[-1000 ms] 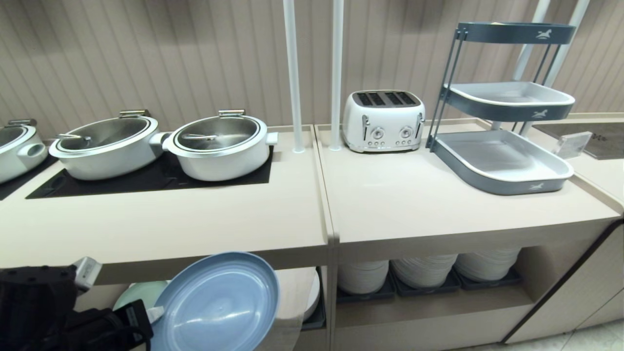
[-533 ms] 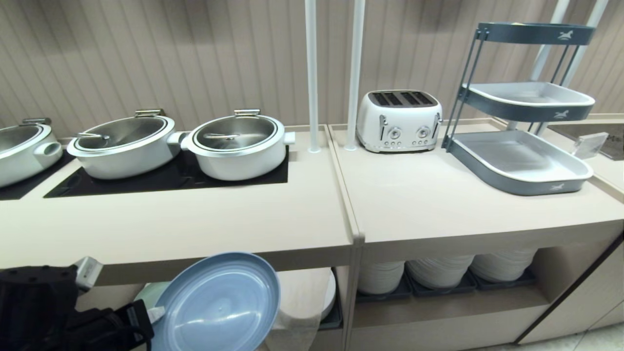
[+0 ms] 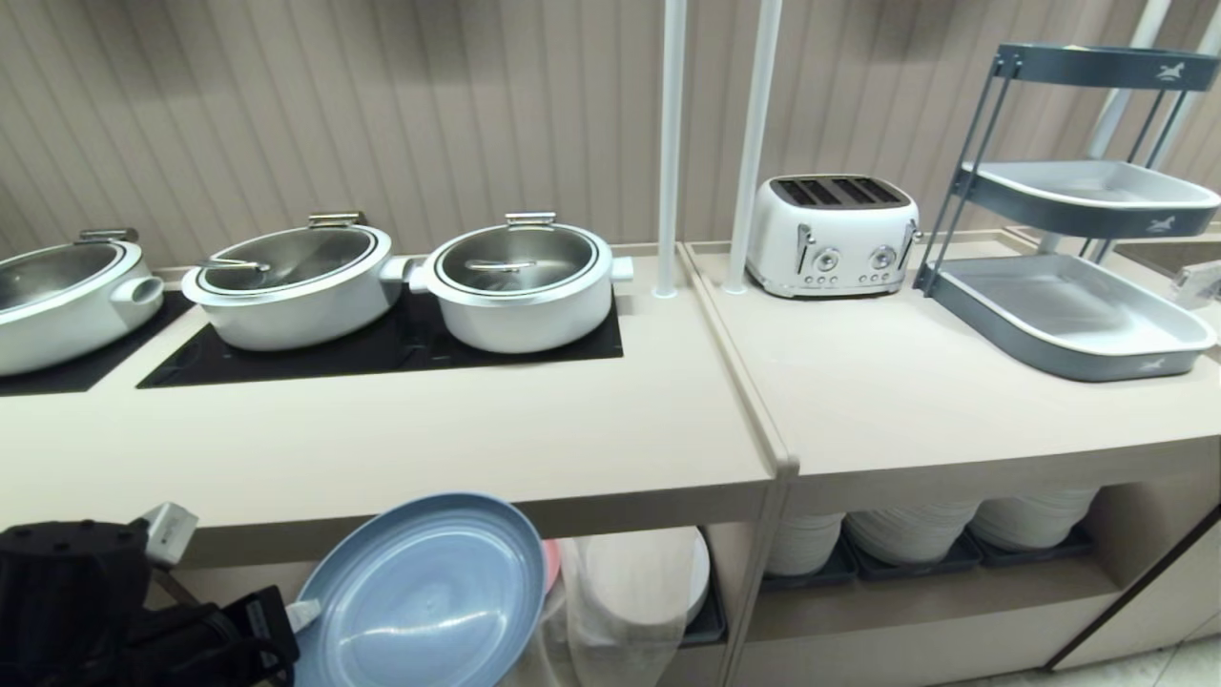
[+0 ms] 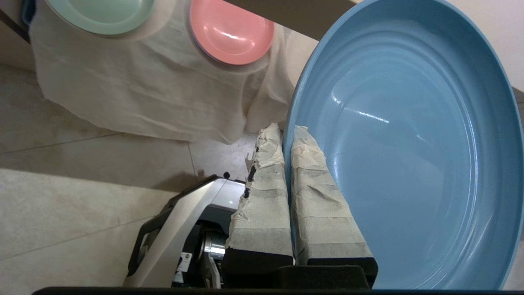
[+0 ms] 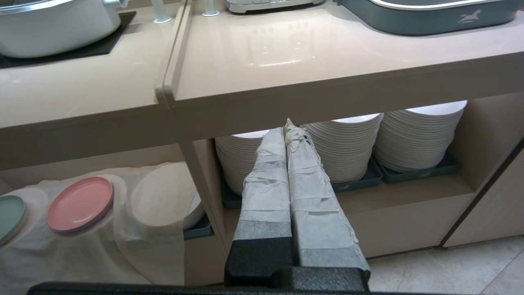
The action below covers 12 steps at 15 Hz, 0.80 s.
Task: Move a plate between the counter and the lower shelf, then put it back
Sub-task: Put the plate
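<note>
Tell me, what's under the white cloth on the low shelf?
The white cloth drapes over round humps; a white plate edge on a dark tray peeks out beside it. The rest underneath is covered. On top sit a pink plate and a mint-green plate.

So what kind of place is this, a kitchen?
More likely a buffet counter, as in a hotel or canteen: lidded serving pots on cooktop panels, a toaster, tall stacks of white plates below. The left hand holds a blue plate.
</note>
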Available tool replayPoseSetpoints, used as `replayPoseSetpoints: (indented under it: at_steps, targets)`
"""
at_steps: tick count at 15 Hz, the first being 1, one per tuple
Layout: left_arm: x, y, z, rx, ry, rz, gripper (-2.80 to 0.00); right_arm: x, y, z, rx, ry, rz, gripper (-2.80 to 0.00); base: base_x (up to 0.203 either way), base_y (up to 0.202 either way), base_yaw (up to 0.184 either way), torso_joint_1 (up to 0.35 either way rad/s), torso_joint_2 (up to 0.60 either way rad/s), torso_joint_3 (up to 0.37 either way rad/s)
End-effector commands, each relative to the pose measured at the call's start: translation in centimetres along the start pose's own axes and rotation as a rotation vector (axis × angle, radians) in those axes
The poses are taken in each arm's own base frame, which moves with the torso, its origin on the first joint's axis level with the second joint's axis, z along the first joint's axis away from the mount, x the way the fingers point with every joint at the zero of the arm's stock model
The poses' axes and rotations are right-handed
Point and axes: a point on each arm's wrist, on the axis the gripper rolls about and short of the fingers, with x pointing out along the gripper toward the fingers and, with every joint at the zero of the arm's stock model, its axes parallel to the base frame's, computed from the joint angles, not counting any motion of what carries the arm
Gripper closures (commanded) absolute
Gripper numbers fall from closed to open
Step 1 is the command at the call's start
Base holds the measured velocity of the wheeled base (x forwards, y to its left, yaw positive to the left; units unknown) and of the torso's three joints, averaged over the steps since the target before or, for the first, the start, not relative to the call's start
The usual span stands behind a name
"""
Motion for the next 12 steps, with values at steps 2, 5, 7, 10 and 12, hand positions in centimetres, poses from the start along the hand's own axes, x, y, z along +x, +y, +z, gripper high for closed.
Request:
replayPoseSetpoints:
  at_steps: [2, 5, 7, 10, 12]
  targets:
    - [-0.01, -0.02, 0.04, -0.004, -0.004, -0.002, 0.00, 0.00, 0.00, 0.01, 0.001, -0.001, 0.000, 0.00, 0.000, 0.196, -0.001, 0.004, 0.00, -0.002]
    - [-0.07, 0.11, -0.13, -0.004, 0.000, 0.001, 0.00, 0.00, 0.00, 0.01, 0.001, -0.001, 0.001, 0.00, 0.000, 0.196, 0.000, 0.005, 0.00, 0.003]
    - [-0.17, 0.11, -0.09, -0.007, -0.006, -0.002, 0.00, 0.00, 0.00, 0.01, 0.001, -0.001, -0.001, 0.00, 0.000, 0.199, -0.001, 0.007, 0.00, 0.001]
    - [-0.19, 0.21, -0.24, -0.015, -0.003, 0.002, 0.00, 0.00, 0.00, 0.01, 0.001, -0.001, -0.001, 0.00, 0.000, 0.197, -0.001, 0.002, 0.00, 0.000]
    - [-0.19, 0.23, -0.27, -0.018, -0.002, 0.003, 0.00, 0.00, 0.00, 0.01, 0.001, -0.001, -0.001, 0.00, 0.000, 0.196, 0.000, 0.004, 0.00, 0.003]
